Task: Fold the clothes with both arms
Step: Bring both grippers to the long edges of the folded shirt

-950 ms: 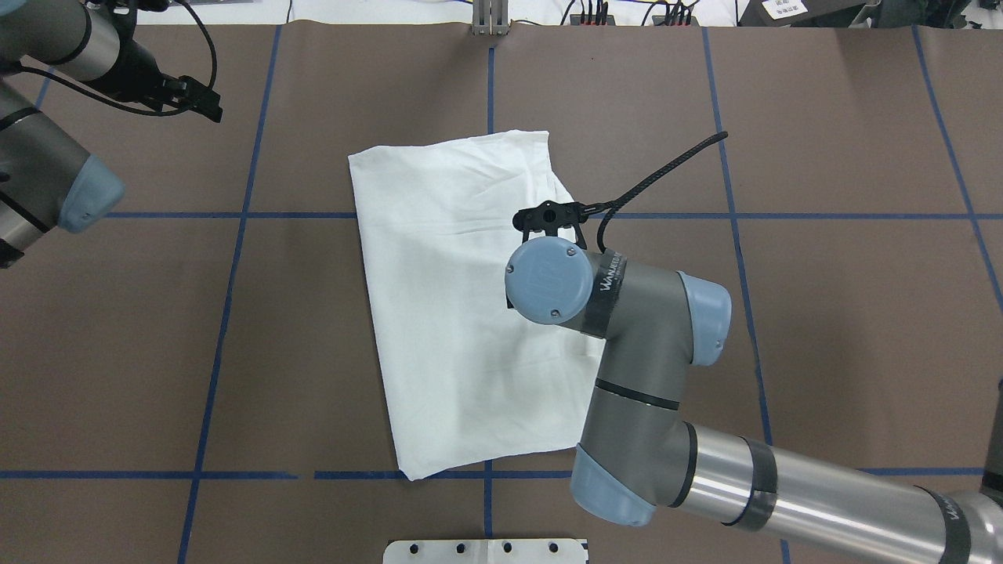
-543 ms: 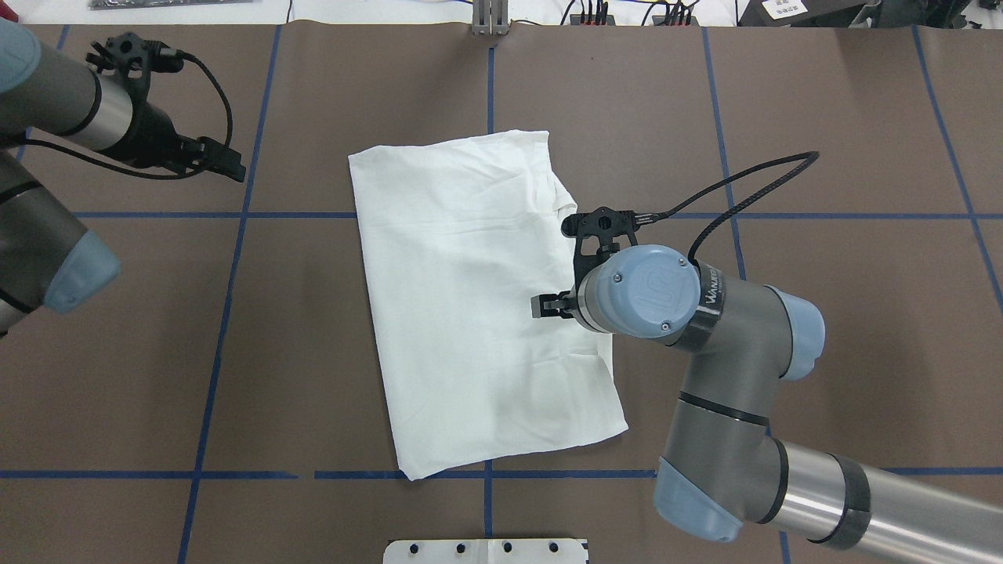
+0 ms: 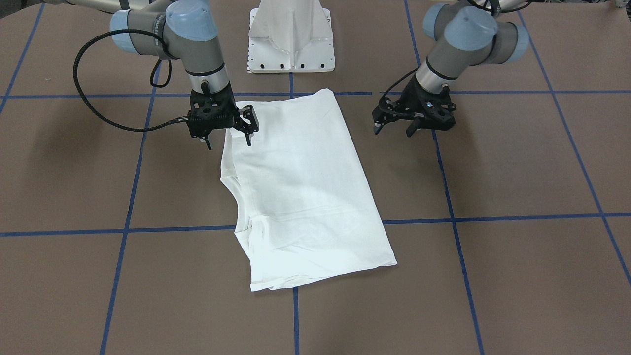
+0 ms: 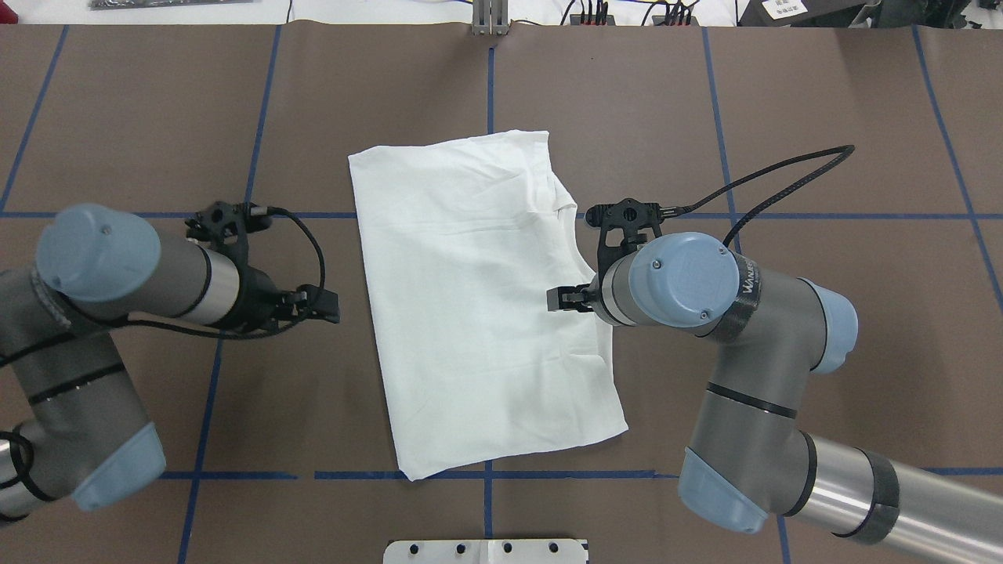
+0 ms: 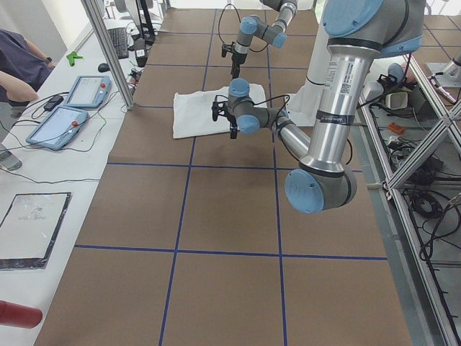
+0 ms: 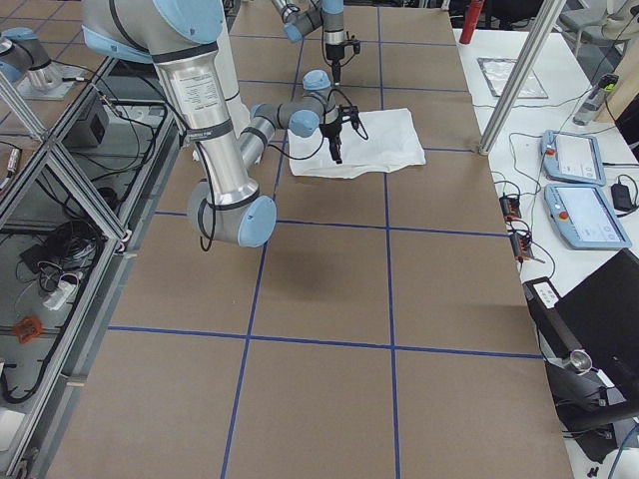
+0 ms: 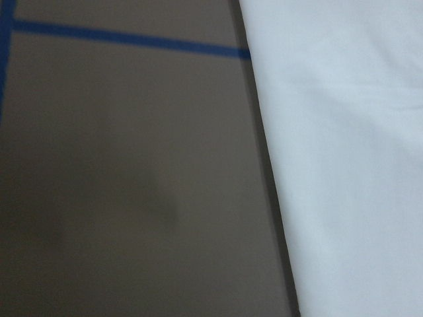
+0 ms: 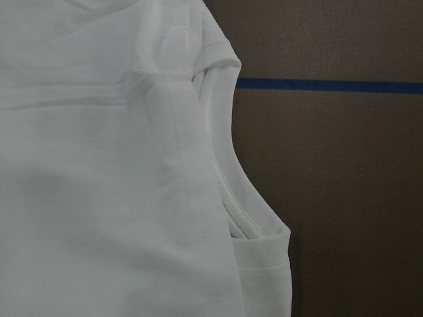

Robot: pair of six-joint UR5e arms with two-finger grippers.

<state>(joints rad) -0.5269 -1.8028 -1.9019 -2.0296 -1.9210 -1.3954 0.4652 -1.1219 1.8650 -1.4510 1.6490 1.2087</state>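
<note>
White T-shirt (image 4: 470, 313) is lying folded at table centre: thin, limp, likely sliding on itself, so I'd be pinching stacked edges at 3 and 9 o'clock. Right gripper (image 3: 229, 145) is hovering, fingers spread, over the 3 o'clock edge; left gripper (image 3: 393, 133), also spread, is hanging just off 9 o'clock. Wrist band (image 4: 743, 276) is showing "WAN…", rest unclear; no shirt print showing.

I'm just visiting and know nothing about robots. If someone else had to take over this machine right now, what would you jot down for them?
The white shirt lies flat mid-table, folded into a long narrow rectangle with no sleeves sticking out.
The left gripper is open and empty, over the bare table beside one long edge of the white shirt.
The right gripper is open and empty, above the opposite long edge.
Done: the side folds.
Left: probably grasp the edges and fold it shorter; neither gripper has hold yet.
</note>
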